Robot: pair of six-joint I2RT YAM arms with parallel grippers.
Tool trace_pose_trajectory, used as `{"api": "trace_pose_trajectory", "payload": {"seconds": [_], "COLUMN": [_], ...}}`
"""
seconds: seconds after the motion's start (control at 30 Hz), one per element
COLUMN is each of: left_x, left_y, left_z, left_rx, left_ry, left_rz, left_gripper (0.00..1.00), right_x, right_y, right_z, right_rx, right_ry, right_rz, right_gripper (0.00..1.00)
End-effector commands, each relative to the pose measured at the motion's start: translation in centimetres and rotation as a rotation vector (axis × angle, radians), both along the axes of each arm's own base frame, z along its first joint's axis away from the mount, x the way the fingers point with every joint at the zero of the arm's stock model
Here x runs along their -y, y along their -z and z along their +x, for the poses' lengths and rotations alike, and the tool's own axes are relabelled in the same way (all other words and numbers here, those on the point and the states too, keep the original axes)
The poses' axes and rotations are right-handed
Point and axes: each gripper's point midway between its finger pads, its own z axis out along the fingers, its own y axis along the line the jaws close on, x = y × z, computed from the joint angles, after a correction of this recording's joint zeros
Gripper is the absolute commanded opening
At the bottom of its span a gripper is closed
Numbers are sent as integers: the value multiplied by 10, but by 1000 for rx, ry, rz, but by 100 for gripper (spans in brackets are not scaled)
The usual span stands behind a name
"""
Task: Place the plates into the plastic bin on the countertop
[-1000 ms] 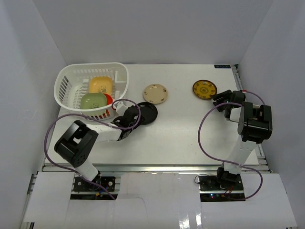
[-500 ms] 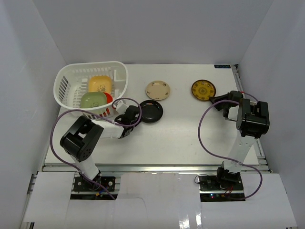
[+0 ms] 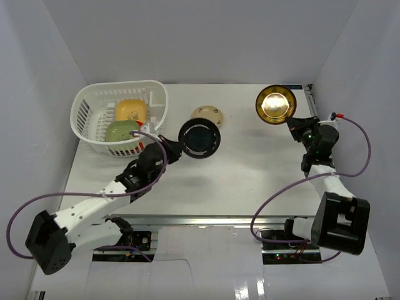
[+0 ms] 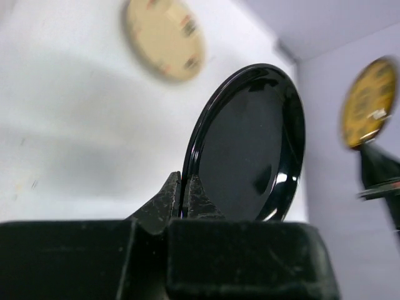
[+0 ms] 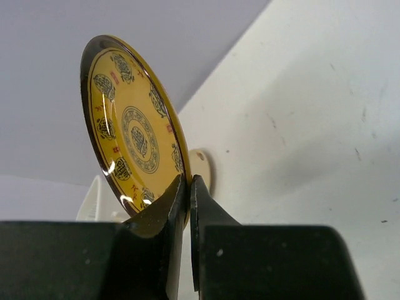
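Note:
My left gripper (image 3: 173, 150) (image 4: 184, 187) is shut on the rim of the round black plate (image 3: 199, 137) (image 4: 250, 144), held above the countertop (image 3: 231, 169) just right of the plastic bin (image 3: 84, 112). My right gripper (image 3: 292, 124) (image 5: 189, 187) is shut on the rim of the brown-and-yellow patterned plate (image 3: 275, 104) (image 5: 134, 134), lifted at the far right. A cream round plate (image 3: 208, 113) (image 4: 164, 37) lies flat on the countertop, partly hidden behind the black one. Inside the bin lie a yellow plate (image 3: 131, 110), a light green plate (image 3: 120, 132) and an orange-red plate (image 3: 143, 127).
White walls enclose the countertop at the back and on both sides. A metal edge rail (image 3: 212, 219) runs along the near edge. Purple cables (image 3: 269, 200) trail from both arms.
Both grippers closed on plate rims and lifted them off the countertop: the left raised the black plate, the right raised the patterned plate. Both arms stretched out and upward.

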Motion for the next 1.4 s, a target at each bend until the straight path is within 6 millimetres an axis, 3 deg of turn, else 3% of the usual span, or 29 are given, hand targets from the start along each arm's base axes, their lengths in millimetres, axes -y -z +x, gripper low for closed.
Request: {"api": "trace_pose_trajectory", "payload": {"seconds": [0.0, 0.13, 0.17, 0.2, 0.23, 0.3, 0.37, 0.4, 0.47, 0.5, 0.57, 0.6, 0.63, 0.67, 0.7, 0.73, 0.77, 0.83, 0.87, 0.9, 0.93, 0.97, 1.0, 1.03, 1.1, 1.23, 1.3, 1.33, 1.37], "left_x": [-28, -76, -103, -109, -144, -162, -203, -209, -246, -254, -270, -275, -280, -282, -284, -286, -287, -288, -287, -287, -286, -286, -285, -285, -279, -265, -251, -240, -233], "left_y": [-133, -174, -175, -174, -173, -152, -129, -119, -93, -80, -59, -46, -40, -32, -27, -26, -26, -43, -57, -72, -96, -122, -141, -159, -203, -245, -252, -250, -247], "left_z": [7, 18, 29, 34, 46, 60, 74, 76, 76, 77, 74, 74, 73, 71, 71, 70, 68, 66, 67, 66, 62, 60, 55, 51, 42, 32, 31, 33, 37], "left_rx": [270, 293, 285, 281, 260, 178, 104, 77, 12, -20, -72, -109, -126, -147, -153, -154, -154, -99, -62, -23, 40, 100, 142, 176, 232, 302, 323, 320, 316], "left_ry": [-87, -192, -267, -250, -332, -324, -408, -403, -488, -506, -539, -550, -564, -570, -574, -581, -590, -595, -592, -595, -596, -601, -605, -608, -583, -513, -440, -378, -335], "left_rz": [-59, 43, 63, 72, 93, 108, 130, 130, 145, 150, 150, 155, 157, 162, 165, 166, 156, 139, 134, 129, 121, 113, 108, 104, 106, 97, 84, 73, 57], "left_gripper": [0, 0, 0, 0, 0, 0, 0, 0, 0, 0, 0, 0, 0, 6, 18, 33, 74, 98, 98, 98, 98, 98, 98, 98, 98, 98, 98, 98, 98], "right_x": [-10, -41, -51, -67, -81, -113, -133, -158, -183, -209, -241, -269, -288, -303, -331, -355, -379, -417, -436, -458, -471, -483, -500, -508, -528, -566, -574, -573, -568], "right_y": [-39, -73, -93, -94, -109, -119, -135, -139, -135, -156, -145, -171, -153, -154, -187, -155, -156, -151, -151, -114, -146, -138, -110, -123, -105, -76, -64, -72, -65], "right_z": [-19, -33, -35, -37, -39, -43, -38, -43, -34, -38, -25, -30, -15, -11, -15, -2, -7, 11, 8, 19, 23, 20, 26, 26, 22, -1, -4, -5, -4], "right_rx": [88, 138, 178, 165, 197, 217, 241, 250, 236, 279, 248, 297, 254, 255, 325, 257, 263, 253, 255, 201, 259, 237, 206, 234, 231, 224, 208, 219, 205], "right_ry": [-43, -120, -139, -165, -192, -264, -288, -345, -378, -425, -470, -521, -524, -529, -563, -599, -634, -662, -691, -723, -718, -743, -765, -767, -795, -867, -896, -898, -891], "right_rz": [-70, -135, -157, -173, -198, -205, -226, -229, -261, -259, -293, -290, -319, -334, -333, -371, -379, -413, -417, -451, -425, -436, -448, -419, -395, -344, -349, -342, -356], "right_gripper": [8, 8, 8, 8, 8, 8, 8, 8, 8, 8, 8, 8, 8, 8, 8, 8, 8, 8, 8, 8, 8, 8, 8, 8, 8, 8, 24, 52, 64]}}
